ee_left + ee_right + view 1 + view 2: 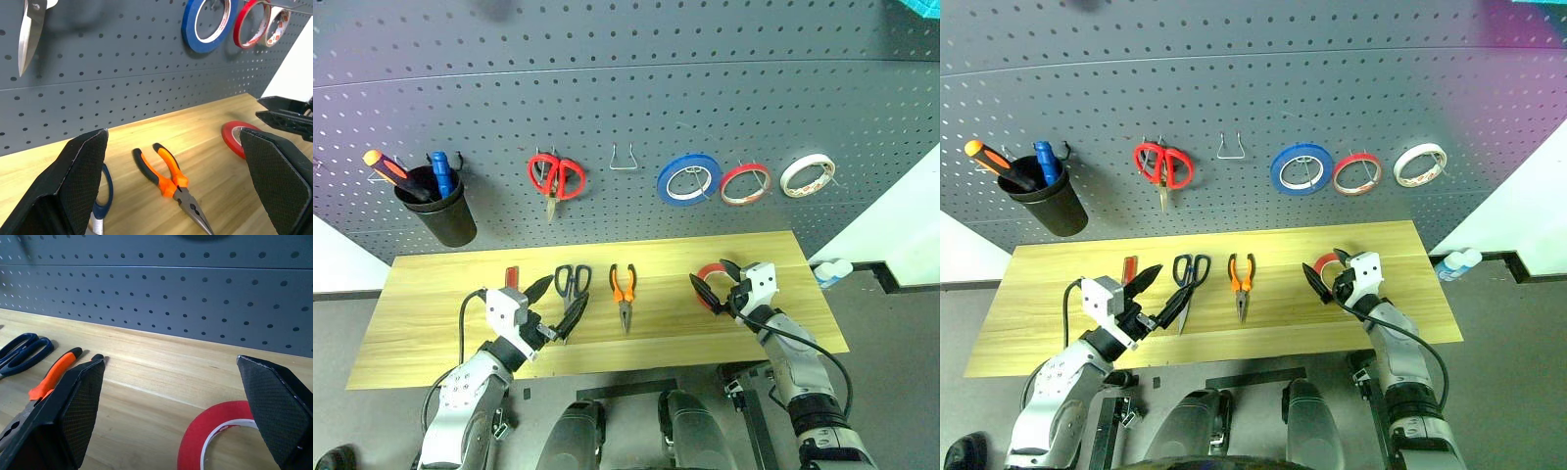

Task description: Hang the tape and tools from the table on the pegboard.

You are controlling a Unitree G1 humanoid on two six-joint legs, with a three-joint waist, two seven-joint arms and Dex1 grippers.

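Right gripper (722, 285), jaws spread wide, empty, hovers low over the surface (440, 323) with the red tape (215, 433) lying flat between and just below its 2 fingers. Left gripper (558, 304), likewise spread and empty, sits well above the dark-handled scissors (572, 284); the red-handled screwdriver (512, 277) lies just beside it, and the orange pliers (624, 291) lie between the 2 grippers. All 4 items rest on the surface, none yet hung. Behind them, the pegboard (636, 88) carries a black cup (440, 211), red scissors (555, 178), 1 bare hook (625, 159) and 3 tape rings (744, 181).

Handling, as judged: the tape is probably light, rigid and smooth-sided; a pinch across the wall of the ring, 1 finger inside the core, looks most secure. The pliers are likely heaviest; the handles near the pivot suit a grip.
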